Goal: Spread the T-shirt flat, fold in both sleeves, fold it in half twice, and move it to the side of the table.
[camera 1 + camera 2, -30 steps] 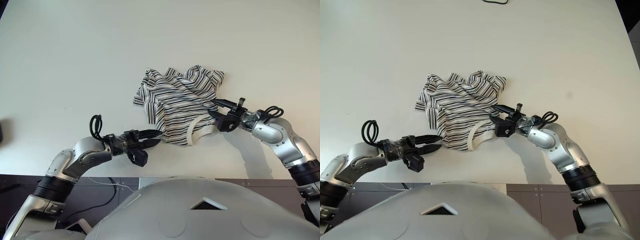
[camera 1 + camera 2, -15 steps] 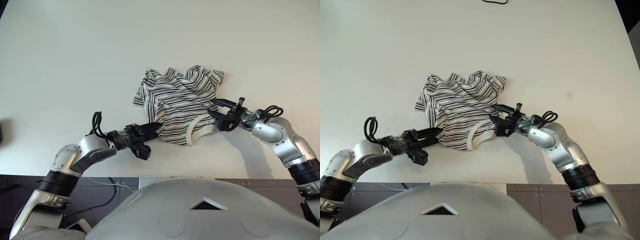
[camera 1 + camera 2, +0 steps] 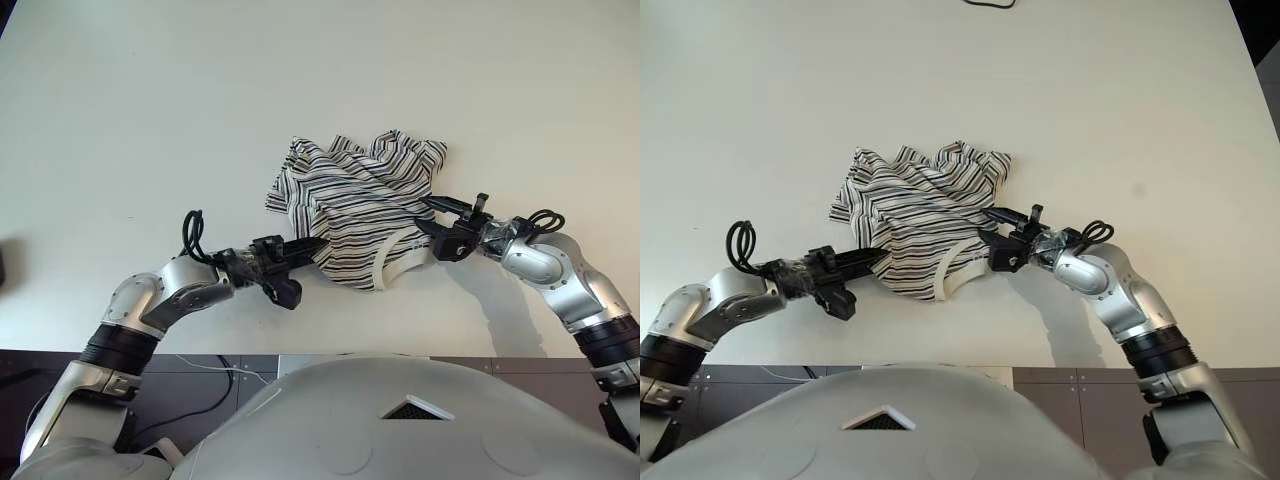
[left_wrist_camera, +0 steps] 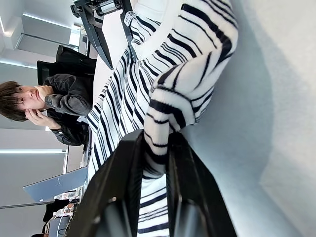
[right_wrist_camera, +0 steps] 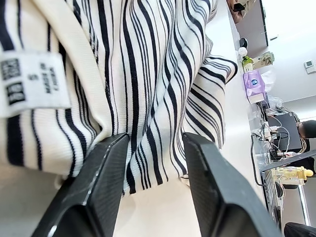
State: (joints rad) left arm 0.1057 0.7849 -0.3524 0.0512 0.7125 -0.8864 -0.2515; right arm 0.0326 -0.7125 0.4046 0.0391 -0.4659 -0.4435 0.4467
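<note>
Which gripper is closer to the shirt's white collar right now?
Right. The right gripper straddles the T-shirt's edge right beside the white collar; the left gripper pinches a fold at the shirt's left edge, farther away.

1. The two eye views look forward and down from the head onto the surface [image 3: 150, 100]. They stand far enough off to take in the whole T-shirt [image 3: 355, 205], and they share one scene (things lie further left in the right eye's).
2. The left wrist view looks along the left pincer [image 4: 155, 143] from low over the surface, very near the cloth, toward the room beyond.
3. The right wrist view looks along the right pincer [image 5: 155, 140], just as near. It shares the striped cloth with the others.
</note>
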